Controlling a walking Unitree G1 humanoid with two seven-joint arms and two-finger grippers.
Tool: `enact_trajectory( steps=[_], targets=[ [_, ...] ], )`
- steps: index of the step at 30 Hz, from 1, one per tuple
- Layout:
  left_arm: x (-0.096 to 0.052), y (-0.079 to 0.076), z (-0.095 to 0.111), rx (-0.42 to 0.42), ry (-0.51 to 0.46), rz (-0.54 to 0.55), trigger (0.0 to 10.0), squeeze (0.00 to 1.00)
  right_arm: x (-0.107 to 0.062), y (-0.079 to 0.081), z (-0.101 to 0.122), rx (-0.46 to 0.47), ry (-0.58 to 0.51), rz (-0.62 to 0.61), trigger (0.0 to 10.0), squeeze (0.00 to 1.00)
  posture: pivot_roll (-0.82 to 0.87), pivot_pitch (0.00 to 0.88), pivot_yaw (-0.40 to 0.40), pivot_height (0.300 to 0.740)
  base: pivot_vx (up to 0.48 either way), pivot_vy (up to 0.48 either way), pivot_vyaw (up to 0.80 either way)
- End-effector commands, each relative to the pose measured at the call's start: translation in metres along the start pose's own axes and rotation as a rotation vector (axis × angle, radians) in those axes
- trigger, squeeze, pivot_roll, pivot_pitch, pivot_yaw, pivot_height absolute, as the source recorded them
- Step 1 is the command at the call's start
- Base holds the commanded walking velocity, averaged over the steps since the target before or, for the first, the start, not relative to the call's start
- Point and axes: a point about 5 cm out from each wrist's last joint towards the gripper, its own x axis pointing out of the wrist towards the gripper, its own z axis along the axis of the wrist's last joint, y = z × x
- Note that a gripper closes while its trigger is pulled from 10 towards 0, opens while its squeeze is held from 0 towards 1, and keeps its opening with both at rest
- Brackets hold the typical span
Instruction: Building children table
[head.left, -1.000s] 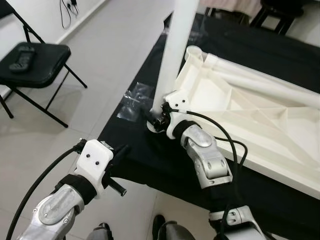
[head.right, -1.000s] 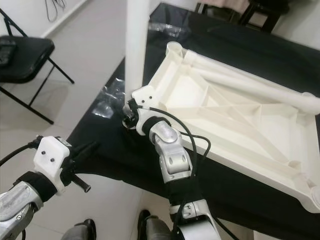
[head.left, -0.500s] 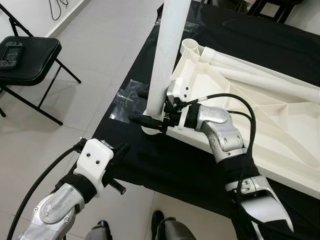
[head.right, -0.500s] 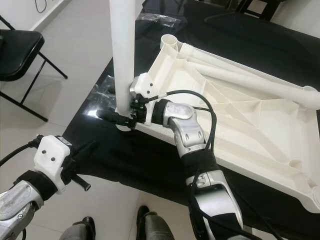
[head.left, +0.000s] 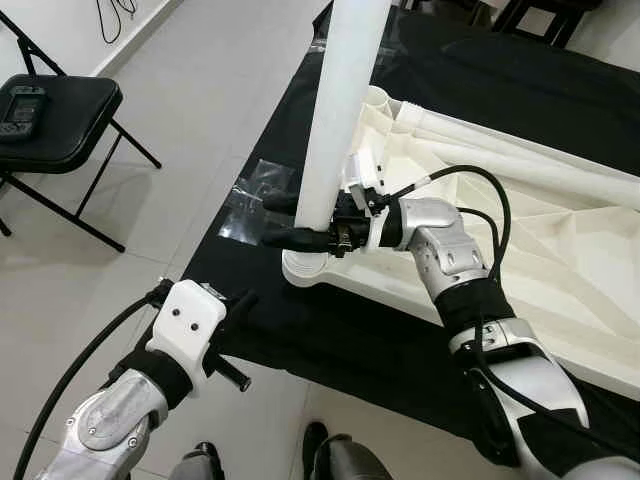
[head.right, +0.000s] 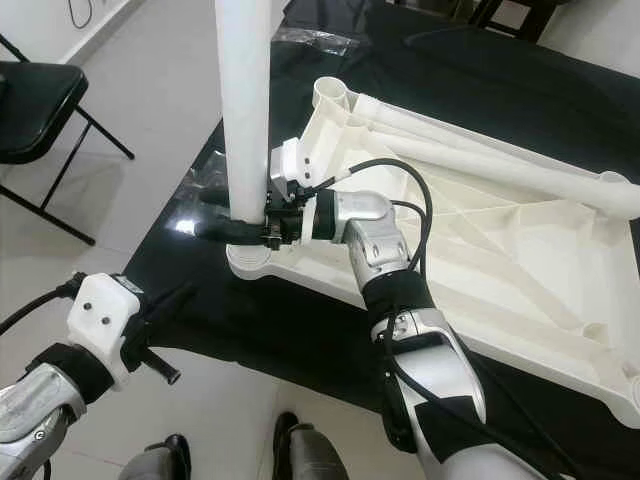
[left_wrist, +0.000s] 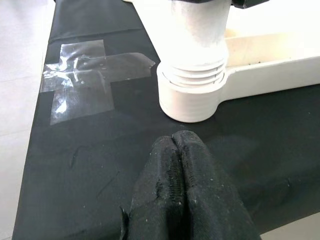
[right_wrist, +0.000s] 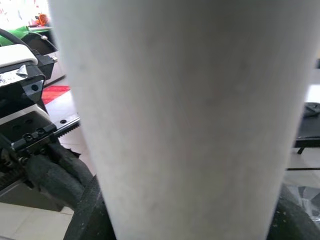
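- Currently right gripper clamped around upright white table leg, just above the corner socket of the overturned tabletop.
- Left gripper fingers pressed together, near that socket, over black cloth.

Bright, even indoor light, sharp frames (tape glares; nearest surfaces blur).

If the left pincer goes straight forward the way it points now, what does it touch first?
Probably the round corner socket of the white table top, where the upright leg is screwed in. The left pincer, fingers shut, aims straight at it over black cloth.
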Motion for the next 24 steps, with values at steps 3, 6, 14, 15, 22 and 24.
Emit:
enact_trajectory(
  steps=[3, 6, 14, 15, 22, 24],
  targets=[
    [-0.004, -0.003, 0.0, -0.009, 0.005, -0.004, 10.0, 0.0, -0.007, 0.003, -0.019, 0.031, 0.044, -0.122, 0.0, 0.0, 0.14, 0.311, -0.169, 0.74, 0.0, 0.0, 0.0],
    [-0.005, -0.004, -0.001, -0.015, 0.008, -0.011, 10.0, 0.0, -0.011, 0.002, -0.039, 0.088, 0.102, -0.474, 0.0, 0.0, 0.12, 0.321, -0.177, 0.74, 0.0, 0.0, 0.0],
    [-0.003, -0.006, 0.0, -0.012, 0.012, -0.048, 10.0, 0.0, -0.006, 0.071, -0.08, 0.176, 0.311, -1.02, 0.0, 0.0, 0.14, 0.324, -0.139, 0.74, 0.0, 0.0, 0.0],
    [-0.003, -0.006, 0.0, -0.012, 0.012, -0.048, 10.0, 0.0, -0.006, 0.071, -0.08, 0.176, 0.311, -1.02, 0.0, 0.0, 0.14, 0.324, -0.139, 0.74, 0.0, 0.0, 0.0],
    [-0.003, -0.003, -0.001, -0.007, 0.012, -0.041, 10.0, 0.0, 0.005, 0.051, -0.071, 0.142, 0.27, -1.024, 10.0, 0.0, 0.14, 0.318, -0.138, 0.74, 0.0, 0.0, 0.0],
    [-0.003, -0.003, -0.001, -0.006, 0.013, -0.04, 10.0, 0.0, 0.004, 0.049, -0.069, 0.143, 0.266, -1.03, 10.0, 0.0, 0.14, 0.314, -0.134, 0.74, 0.0, 0.0, 0.0]
  ],
)
